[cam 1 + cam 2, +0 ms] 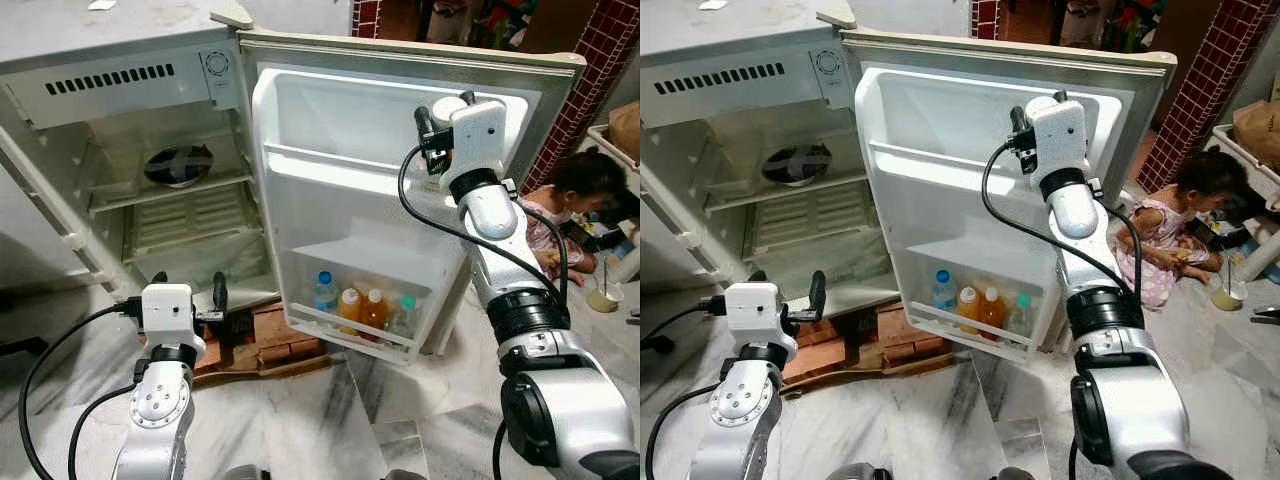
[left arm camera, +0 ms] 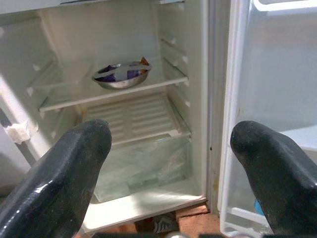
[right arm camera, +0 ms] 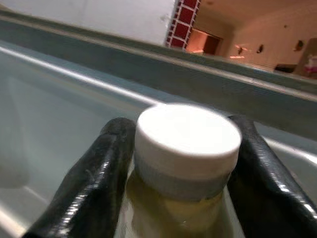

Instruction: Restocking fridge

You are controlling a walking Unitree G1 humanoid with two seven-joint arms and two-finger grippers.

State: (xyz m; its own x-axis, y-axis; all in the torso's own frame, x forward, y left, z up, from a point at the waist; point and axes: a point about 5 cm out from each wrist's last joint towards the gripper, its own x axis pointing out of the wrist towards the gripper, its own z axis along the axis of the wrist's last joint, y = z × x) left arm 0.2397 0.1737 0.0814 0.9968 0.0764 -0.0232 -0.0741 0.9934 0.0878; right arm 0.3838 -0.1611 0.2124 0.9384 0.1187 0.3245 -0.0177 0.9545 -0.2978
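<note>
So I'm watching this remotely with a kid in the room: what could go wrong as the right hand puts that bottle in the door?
1. The right hand grips the bottle just under its cap, high at the door's upper shelf; a slip could drop it onto the bottles below.
2. A child sits right beside the door, so a fall or an arm swing might reach them.
3. The fridge stands on bricks, so pushing on the door might rock it.

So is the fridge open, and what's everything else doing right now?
Fridge door: wide open.
Bowl: on a shelf inside the fridge.
Door bottles: standing upright in the bottom door rack.
White-capped bottle: held up at the upper door shelf.
Right tool: shut on the white-capped bottle.
Left tool: open, empty, facing the fridge.
</note>
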